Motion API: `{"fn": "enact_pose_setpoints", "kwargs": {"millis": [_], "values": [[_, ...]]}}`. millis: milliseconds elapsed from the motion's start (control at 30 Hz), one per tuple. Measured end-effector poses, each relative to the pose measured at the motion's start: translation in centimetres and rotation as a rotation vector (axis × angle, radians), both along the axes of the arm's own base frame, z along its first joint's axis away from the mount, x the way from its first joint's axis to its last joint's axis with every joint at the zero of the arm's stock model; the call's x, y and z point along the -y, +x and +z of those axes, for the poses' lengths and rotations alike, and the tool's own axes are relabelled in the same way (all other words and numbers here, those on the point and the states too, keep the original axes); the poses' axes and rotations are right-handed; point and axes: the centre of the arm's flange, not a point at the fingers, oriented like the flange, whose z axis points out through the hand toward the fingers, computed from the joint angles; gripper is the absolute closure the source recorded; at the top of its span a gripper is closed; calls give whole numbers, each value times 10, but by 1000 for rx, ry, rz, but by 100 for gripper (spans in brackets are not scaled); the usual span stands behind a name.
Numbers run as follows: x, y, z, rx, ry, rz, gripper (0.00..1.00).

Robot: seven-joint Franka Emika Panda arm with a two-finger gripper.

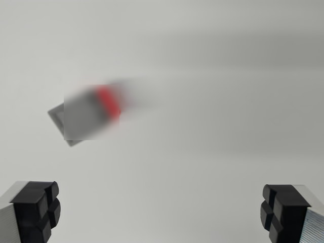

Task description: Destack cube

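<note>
Tool [162, 212] spread wide, black fingertips [36, 210] at the bottom corners, holding and touching nothing; blurred grey and red cube [90, 112] on pale worktop [228, 126], toward ten o'clock, well apart from both fingertips

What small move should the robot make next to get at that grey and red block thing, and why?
Probably slide toward the wrist view's left and up, to centre the blurred grey and red stack between the fingertips. The pincer is open and holds nothing, and the stack lies well off its midline on the pale surface. Blur hides the cubes' edges.
</note>
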Motion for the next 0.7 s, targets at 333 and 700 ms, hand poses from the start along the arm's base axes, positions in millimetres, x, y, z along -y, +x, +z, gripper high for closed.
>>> {"fn": "enact_pose_setpoints", "kwargs": {"millis": [333,700], "values": [[-5,-1,-9,-4,0,22,0],[-18,-3,-28,-9,-1,76,0]]}}
